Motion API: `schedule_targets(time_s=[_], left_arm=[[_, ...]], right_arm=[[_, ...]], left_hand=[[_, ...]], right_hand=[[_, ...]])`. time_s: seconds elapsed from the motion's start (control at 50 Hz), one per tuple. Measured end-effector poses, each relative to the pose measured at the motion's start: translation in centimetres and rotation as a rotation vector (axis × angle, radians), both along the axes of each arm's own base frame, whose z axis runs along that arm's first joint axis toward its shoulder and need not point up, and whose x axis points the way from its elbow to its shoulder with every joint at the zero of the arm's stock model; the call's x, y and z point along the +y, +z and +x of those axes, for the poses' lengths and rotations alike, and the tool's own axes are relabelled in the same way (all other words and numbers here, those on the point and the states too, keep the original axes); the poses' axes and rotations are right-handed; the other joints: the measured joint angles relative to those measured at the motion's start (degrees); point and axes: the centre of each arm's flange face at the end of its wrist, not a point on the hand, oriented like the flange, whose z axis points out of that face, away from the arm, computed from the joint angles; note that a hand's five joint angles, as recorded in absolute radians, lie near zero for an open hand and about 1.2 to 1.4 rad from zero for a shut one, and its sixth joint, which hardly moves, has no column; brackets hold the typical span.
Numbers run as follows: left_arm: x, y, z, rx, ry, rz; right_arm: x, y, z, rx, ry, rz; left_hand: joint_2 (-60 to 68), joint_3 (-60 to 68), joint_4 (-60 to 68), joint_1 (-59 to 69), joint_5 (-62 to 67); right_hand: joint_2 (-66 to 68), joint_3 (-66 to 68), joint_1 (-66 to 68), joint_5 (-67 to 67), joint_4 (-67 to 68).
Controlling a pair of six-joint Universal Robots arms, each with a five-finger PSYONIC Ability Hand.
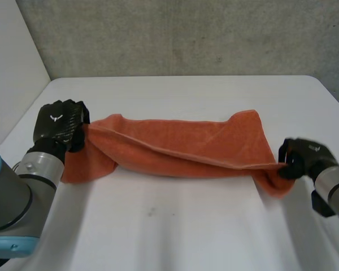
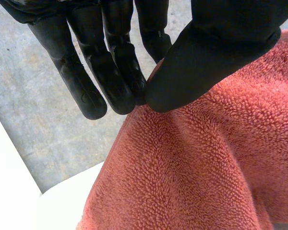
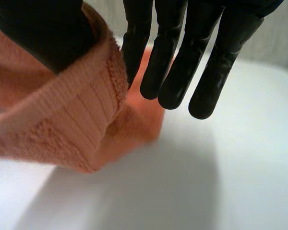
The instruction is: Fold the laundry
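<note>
Head view: you are holding the orange towel (image 1: 175, 148) stretched across the middle of the frame over the white table (image 1: 175, 226), probably to keep its raised edge taut for folding. Your left hand (image 1: 59, 123), centre left, is pinching one end between thumb and straight fingers. Your right hand (image 1: 302, 158), centre right, is pinching the hemmed end the same way.

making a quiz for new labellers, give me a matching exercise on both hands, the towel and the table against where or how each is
Things:
1 left hand
2 right hand
3 towel
4 table

Descriptions:
A white, beneath everything
B pinches the towel's end at the head view's right
C orange, held at both ends
D pinches the towel's end at the head view's left

Pairs: 1-D, 2-B, 3-C, 4-A
</note>
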Motion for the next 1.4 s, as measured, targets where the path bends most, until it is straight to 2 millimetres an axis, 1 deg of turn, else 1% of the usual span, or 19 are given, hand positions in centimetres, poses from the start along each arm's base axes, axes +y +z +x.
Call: schedule_targets(time_s=[0.1, 0.2, 0.32, 0.4, 0.5, 0.62, 0.64, 0.7, 0.74, 0.84, 0.94, 0.98, 1.02, 1.06, 1.08, 1.12, 1.18, 1.26, 1.4], left_arm=[[1.0, 2.0, 0.3, 0.002, 0.001, -0.005], [2.8, 7.3, 1.0, 0.027, 0.005, -0.093], [4.8, 11.8, 1.7, 0.041, 0.006, -0.149], [5.3, 12.6, 2.0, 0.030, 0.009, -0.126], [4.4, 11.3, 2.4, -0.004, 0.030, -0.033], [0.9, 5.9, 2.6, -0.062, 0.046, 0.173], [-0.3, 3.9, 2.5, -0.079, 0.043, 0.235], [-1.2, 2.6, 2.4, -0.094, 0.040, 0.271], [-3.6, 0.5, 2.0, -0.137, 0.030, 0.306], [-7.1, 0.6, 1.1, -0.186, 0.022, 0.235], [-11.5, 6.1, 0.0, -0.163, 0.040, -0.063], [-12.1, 7.9, -0.1, -0.145, 0.048, -0.154], [-12.6, 12.9, -0.3, -0.087, 0.078, -0.394], [-12.5, 14.0, -0.3, -0.071, 0.086, -0.450], [-11.9, 17.1, 0.0, -0.023, 0.114, -0.604], [-11.2, 18.7, 0.2, 0.008, 0.133, -0.690], [-10.0, 19.4, 0.7, 0.035, 0.155, -0.746], [-9.1, 17.6, 1.1, 0.024, 0.161, -0.692], [-6.9, 9.9, 1.8, -0.048, 0.149, -0.441]], right_arm=[[-0.4, 5.4, -0.3, 0.049, 0.039, -0.178], [0.7, 13.8, -0.9, 0.214, 0.069, -0.397], [2.7, 18.2, -1.0, 0.423, 0.139, -0.435], [3.0, 18.3, -0.8, 0.533, 0.198, -0.379], [1.9, 15.9, -0.4, 0.660, 0.302, -0.259], [0.1, 10.5, 1.3, 0.736, 0.419, -0.102], [-0.6, 8.9, 1.9, 0.752, 0.438, -0.068], [-1.2, 7.9, 2.4, 0.764, 0.442, -0.056], [-3.4, 6.6, 3.5, 0.790, 0.412, -0.089], [-7.5, 8.4, 4.9, 0.804, 0.272, -0.294], [-11.0, 16.2, 7.0, 0.731, 0.037, -0.716], [-11.1, 18.4, 7.4, 0.699, -0.011, -0.817], [-10.5, 23.2, 8.0, 0.609, -0.112, -1.028], [-10.1, 24.2, 8.0, 0.587, -0.131, -1.071], [-9.1, 26.7, 8.0, 0.525, -0.174, -1.173], [-8.3, 27.6, 8.0, 0.492, -0.187, -1.215], [-7.4, 27.6, 7.8, 0.470, -0.176, -1.219], [-7.2, 24.9, 7.7, 0.493, -0.118, -1.132], [-5.9, 17.2, 7.5, 0.547, 0.052, -0.897]], left_hand=[[0.00, 0.00, 0.00, 0.00, 0.00], [0.00, 0.00, 0.00, 0.00, 0.00], [0.00, 0.00, 0.00, 0.00, 0.00], [0.00, 0.00, 0.00, 0.00, 0.00], [0.00, 0.00, 0.00, 0.00, 0.00], [0.00, 0.00, 0.00, 0.00, 0.00], [0.01, 0.00, 0.00, 0.00, 0.00], [0.01, 0.00, 0.00, 0.00, 0.00], [0.01, 0.00, 0.00, 0.00, 0.00], [0.01, 0.01, 0.00, 0.00, 0.00], [0.01, 0.01, 0.00, 0.00, 0.00], [0.01, 0.02, 0.00, 0.00, 0.00], [0.01, 0.01, 0.01, 0.01, 0.00], [0.01, 0.01, 0.01, 0.01, 0.00], [0.01, 0.01, 0.01, 0.05, 0.00], [0.01, 0.02, 0.01, 0.16, 0.00], [0.01, 0.01, 0.00, 0.18, 0.00], [0.01, 0.01, 0.00, 0.18, 0.00], [0.01, 0.02, 0.00, 0.18, 0.00]], right_hand=[[0.00, 0.04, 0.00, 0.11, 0.00], [0.00, 0.06, 0.00, 0.14, 0.01], [0.00, 0.05, 0.00, 0.15, 0.01], [0.00, 0.05, 0.00, 0.15, 0.01], [0.00, 0.06, 0.00, 0.15, 0.02], [0.00, 0.06, 0.00, 0.15, 0.02], [0.00, 0.06, 0.00, 0.15, 0.02], [0.00, 0.06, 0.00, 0.15, 0.02], [0.00, 0.06, 0.00, 0.15, 0.02], [0.00, 0.06, 0.00, 0.16, 0.01], [0.00, 0.07, 0.00, 0.16, 0.02], [0.00, 0.07, 0.00, 0.16, 0.01], [0.00, 0.06, 0.00, 0.17, 0.01], [0.00, 0.06, 0.00, 0.17, 0.01], [0.00, 0.07, 0.00, 0.32, 0.01], [0.00, 0.08, 0.00, 0.55, 0.02], [0.00, 0.07, 0.00, 0.81, 0.01], [0.00, 0.11, 0.00, 0.84, 0.02], [0.00, 0.25, 0.00, 0.84, 0.03]])
